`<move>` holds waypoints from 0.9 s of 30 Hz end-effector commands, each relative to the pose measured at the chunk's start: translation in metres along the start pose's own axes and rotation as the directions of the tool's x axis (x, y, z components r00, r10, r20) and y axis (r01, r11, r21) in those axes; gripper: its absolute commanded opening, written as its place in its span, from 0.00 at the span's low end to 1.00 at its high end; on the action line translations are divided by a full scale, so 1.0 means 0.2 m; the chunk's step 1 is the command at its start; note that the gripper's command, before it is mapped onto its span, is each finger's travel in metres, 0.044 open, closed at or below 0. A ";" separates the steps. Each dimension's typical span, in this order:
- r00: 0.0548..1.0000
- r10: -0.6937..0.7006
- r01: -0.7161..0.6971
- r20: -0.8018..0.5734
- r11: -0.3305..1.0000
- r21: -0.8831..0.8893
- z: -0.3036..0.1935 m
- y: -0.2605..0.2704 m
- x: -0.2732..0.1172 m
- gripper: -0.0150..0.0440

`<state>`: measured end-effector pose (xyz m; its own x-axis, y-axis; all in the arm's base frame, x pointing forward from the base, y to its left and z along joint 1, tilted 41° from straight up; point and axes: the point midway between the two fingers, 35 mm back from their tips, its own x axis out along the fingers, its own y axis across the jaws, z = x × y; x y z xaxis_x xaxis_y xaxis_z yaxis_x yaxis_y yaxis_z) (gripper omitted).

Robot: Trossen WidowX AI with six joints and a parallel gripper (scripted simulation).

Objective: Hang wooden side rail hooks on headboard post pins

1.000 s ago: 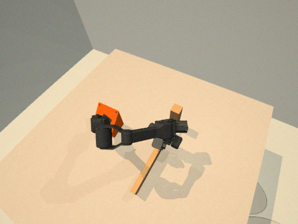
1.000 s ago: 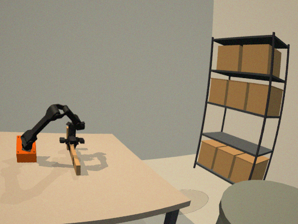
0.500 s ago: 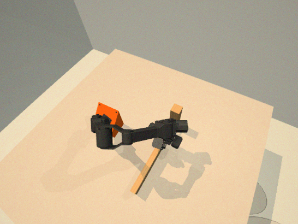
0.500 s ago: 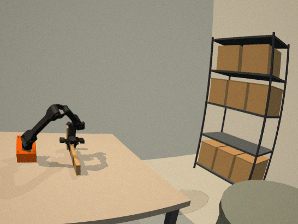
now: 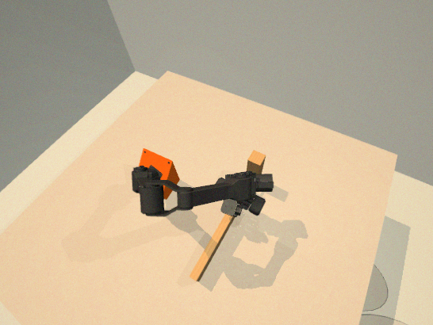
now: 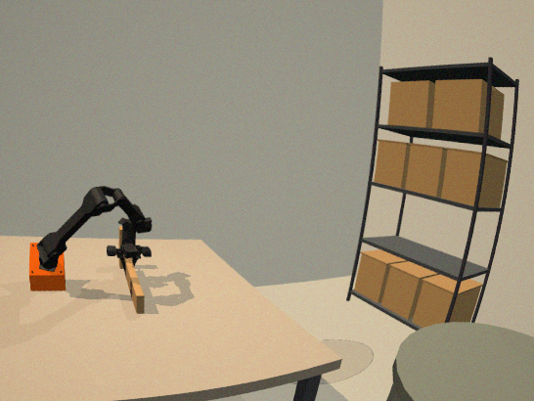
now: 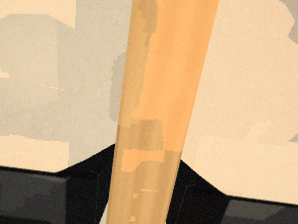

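black, blocky arm (image 5: 214,195) (image 6: 75,222) on an orange base (image 5: 171,177) (image 6: 47,283) with dark screws

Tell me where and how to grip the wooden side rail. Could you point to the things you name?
Grip the side rail (image 5: 212,249) (image 6: 135,284) (image 7: 165,90) near its post end, from above, fingers across its two long faces: it is long, narrow and stands on edge, its top exposed.

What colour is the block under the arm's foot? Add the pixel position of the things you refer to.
Bright orange (image 5: 155,158) (image 6: 47,283), clearest in the top view.

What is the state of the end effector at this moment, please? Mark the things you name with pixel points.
End effector (image 5: 234,212) (image 6: 129,259) (image 7: 142,147): closed on the wooden side rail (image 5: 212,250) (image 6: 135,286) (image 7: 167,75), one finger on each side.
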<state>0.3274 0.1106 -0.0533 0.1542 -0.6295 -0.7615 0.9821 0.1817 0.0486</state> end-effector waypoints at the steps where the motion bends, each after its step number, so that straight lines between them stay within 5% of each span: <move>1: 1.000 0.011 -0.011 -0.005 1.000 -0.002 -0.02 0.01 -0.02 0.25; 27: 1.000 0.011 -0.011 -0.005 1.000 -0.002 -0.03 0.01 -0.02 0.25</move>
<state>0.3271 0.1125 -0.0552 0.1542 -0.6301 -0.7611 0.9821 0.1819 0.0485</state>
